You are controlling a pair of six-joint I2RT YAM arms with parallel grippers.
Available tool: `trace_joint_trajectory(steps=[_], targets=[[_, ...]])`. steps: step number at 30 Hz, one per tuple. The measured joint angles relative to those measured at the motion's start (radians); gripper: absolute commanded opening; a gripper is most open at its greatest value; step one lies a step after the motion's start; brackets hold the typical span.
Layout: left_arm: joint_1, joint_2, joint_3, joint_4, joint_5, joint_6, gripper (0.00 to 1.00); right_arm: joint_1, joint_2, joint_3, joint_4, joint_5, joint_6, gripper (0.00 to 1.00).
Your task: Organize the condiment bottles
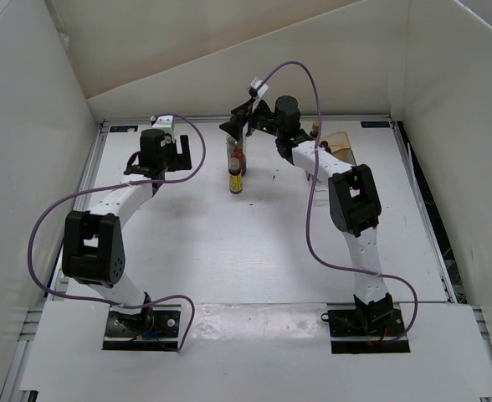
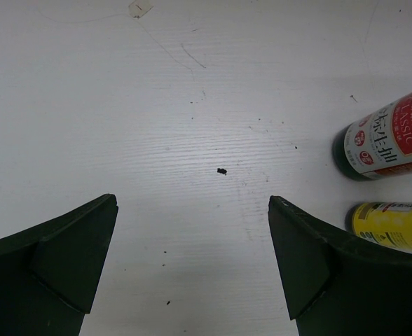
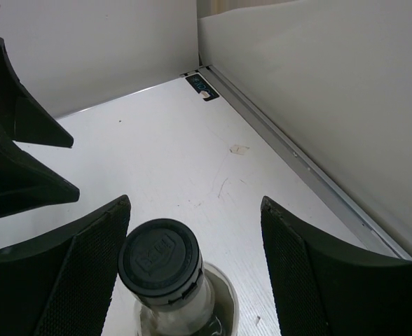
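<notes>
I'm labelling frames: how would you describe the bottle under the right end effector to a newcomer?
Find the right end effector, over the far middle of the table. A bottle stands upright between its open fingers. Unlike the yellow-labelled bottle beside it, it has a clear neck, a black cap and a reddish body.

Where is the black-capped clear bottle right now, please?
Right wrist view: the clear bottle stands between the right pincer's open fingers; overhead, far-centre, beyond a yellow bottle.
</notes>
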Motion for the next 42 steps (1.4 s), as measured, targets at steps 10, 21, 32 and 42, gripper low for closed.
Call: trace_joint_trajectory(steps=[10,21,32,42], targets=[[0.005,0.000,0.000,0.000,0.004,-0.001,1.00,0.007,0.010,0.015,-0.017,0.000,-0.010,0.55],[0.005,0.000,0.000,0.001,0.007,-0.009,1.00,0.015,-0.007,-0.024,-0.017,0.019,-0.072,0.00],[0.005,0.000,0.000,0.000,0.011,-0.016,1.00,0.009,-0.079,-0.099,-0.053,0.040,-0.125,0.00],[-0.001,0.000,0.000,0.000,0.012,-0.017,1.00,-0.080,-0.177,-0.181,-0.122,0.046,-0.124,0.00]])
